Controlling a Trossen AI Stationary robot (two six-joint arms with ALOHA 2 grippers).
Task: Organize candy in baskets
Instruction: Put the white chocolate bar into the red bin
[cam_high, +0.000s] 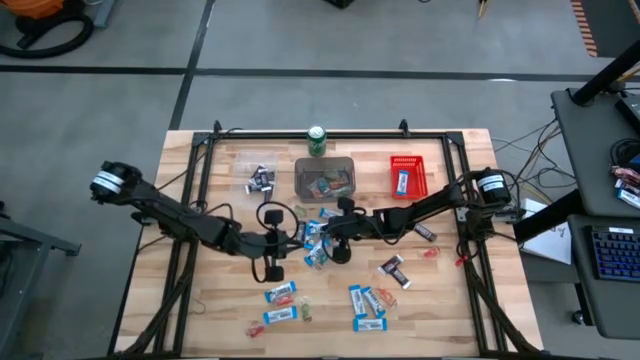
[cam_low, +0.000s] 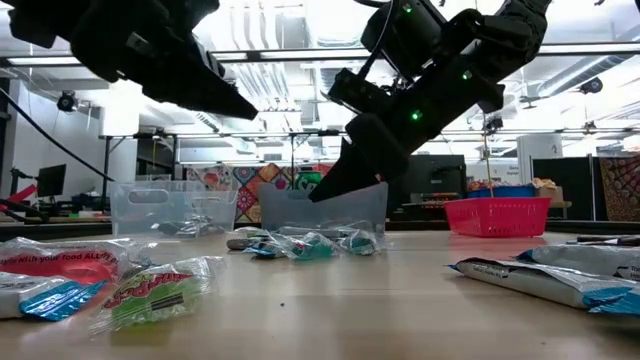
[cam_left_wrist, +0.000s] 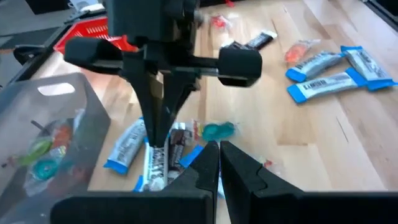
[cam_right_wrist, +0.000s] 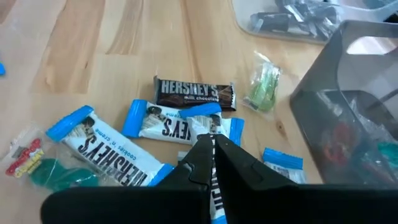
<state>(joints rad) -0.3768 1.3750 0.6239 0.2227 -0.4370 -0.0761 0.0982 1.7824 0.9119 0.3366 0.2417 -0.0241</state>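
Right pincer (cam_right_wrist: 212, 149) fingers together, tip down in the candy pile (cam_high: 318, 240) mid-counter (cam_high: 450, 310) — just in front of the grey bin (cam_high: 324, 178), nothing visibly held. Left pincer (cam_left_wrist: 219, 163) also closed, empty — beside that pile. Red basket (cam_high: 407, 175) holds one blue-and-white bar.

Red basket (cam_high: 407, 176); blue-white bars (cam_high: 367, 305); green can (cam_high: 317, 140).

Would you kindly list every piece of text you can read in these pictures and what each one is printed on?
"HERSHEY'S milk chocolate": dark brown bar.
"HERSHEY'S": blue-and-white bar.
"HERSHEY'S cookies 'n' creme": blue-and-white bar.
"with your food ALL...": red wrapper, partly legible.
Green drink can and other wrappers: too small or blurred.
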